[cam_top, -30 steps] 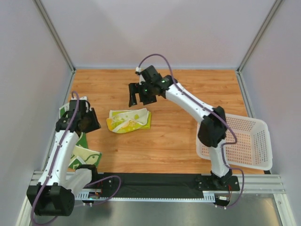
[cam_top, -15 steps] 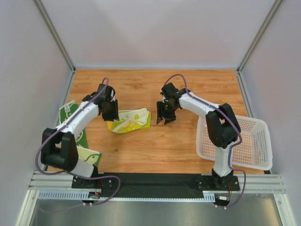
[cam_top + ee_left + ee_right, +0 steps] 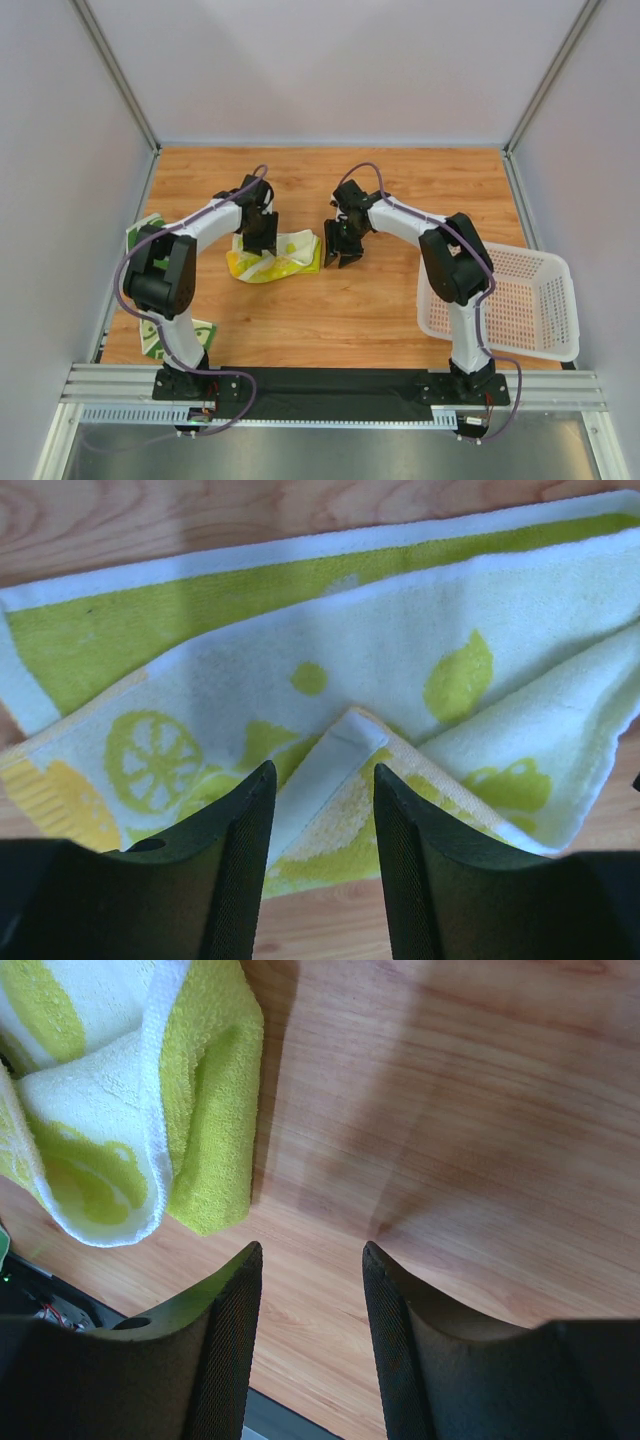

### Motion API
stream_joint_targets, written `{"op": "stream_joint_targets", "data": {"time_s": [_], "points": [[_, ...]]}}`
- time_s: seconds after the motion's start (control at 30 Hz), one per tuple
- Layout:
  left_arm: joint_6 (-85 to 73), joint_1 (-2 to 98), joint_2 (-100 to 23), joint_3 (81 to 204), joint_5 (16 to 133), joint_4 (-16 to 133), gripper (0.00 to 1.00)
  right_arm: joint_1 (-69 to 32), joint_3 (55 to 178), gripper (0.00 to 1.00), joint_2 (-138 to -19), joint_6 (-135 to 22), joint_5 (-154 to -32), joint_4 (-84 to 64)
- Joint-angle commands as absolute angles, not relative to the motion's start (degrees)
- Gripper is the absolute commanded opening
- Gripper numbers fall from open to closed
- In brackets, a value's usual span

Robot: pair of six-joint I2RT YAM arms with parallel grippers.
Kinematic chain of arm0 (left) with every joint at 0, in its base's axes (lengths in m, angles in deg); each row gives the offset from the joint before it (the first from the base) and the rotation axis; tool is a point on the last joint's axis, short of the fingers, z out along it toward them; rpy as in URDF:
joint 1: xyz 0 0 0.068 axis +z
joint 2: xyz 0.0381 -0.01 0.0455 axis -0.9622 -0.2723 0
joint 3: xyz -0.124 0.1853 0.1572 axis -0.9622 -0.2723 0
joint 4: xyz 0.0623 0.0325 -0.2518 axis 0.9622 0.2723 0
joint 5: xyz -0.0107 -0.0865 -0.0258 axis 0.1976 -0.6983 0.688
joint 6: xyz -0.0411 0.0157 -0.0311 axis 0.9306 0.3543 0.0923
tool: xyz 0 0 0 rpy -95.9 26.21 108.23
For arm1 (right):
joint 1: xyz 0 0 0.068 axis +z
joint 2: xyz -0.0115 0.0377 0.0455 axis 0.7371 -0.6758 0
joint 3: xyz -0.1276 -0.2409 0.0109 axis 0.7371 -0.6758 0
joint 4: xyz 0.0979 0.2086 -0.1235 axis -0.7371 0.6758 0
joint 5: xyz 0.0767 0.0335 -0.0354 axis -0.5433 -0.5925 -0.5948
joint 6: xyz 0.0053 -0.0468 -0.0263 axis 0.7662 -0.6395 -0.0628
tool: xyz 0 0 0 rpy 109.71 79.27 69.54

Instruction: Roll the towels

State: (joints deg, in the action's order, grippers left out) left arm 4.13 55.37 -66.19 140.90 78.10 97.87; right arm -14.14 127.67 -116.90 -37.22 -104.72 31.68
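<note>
The pale yellow towel (image 3: 278, 256) with lemon prints lies crumpled and loosely folded at mid-table. My left gripper (image 3: 262, 238) hovers over its left part, open; in the left wrist view the fingers (image 3: 322, 780) straddle a folded-up corner of the towel (image 3: 330, 670) without pinching it. My right gripper (image 3: 341, 254) stands just right of the towel, open, with only bare wood between its fingers (image 3: 312, 1255); the towel's end (image 3: 150, 1090) lies off to their left. The green-and-white towel (image 3: 146, 231) lies at the table's left edge, mostly hidden by the left arm.
A white perforated basket (image 3: 560, 265) sits at the right edge, overhanging the table. White walls and metal posts enclose the wooden table (image 3: 400, 190). The arm bases stand on the black rail at the near edge.
The left arm swung from the left edge over to the yellow towel. The right arm came down from the far side to beside the towel's right end, and its jaws narrowed.
</note>
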Motion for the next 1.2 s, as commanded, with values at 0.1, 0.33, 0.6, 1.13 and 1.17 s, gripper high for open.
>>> {"op": "stream_joint_targets", "data": {"time_s": [0.1,0.33,0.6,1.13,1.17], "points": [[3.54,53.98,-70.33,142.89,79.18,94.67,0.52,-13.82,129.48,0.46,-116.99,-37.51,-105.38,30.44],[4.42,53.28,-72.18,142.98,82.52,94.58,0.36,-13.82,129.83,0.45,-116.73,-37.43,-105.74,30.62],[4.86,53.28,-67.7,146.05,84.72,98.26,0.2,-13.73,129.92,0.44,-116.47,-37.16,-106.44,30.62],[6.01,53.37,-61.72,152.9,90.77,103.63,0.09,-13.38,130.53,0.43,-115.76,-37.25,-106.61,31.49],[5.92,53.54,-61.98,153.6,91.48,103.9,0.09,-13.38,130.62,0.43,-115.76,-37.25,-106.61,31.5]]}}
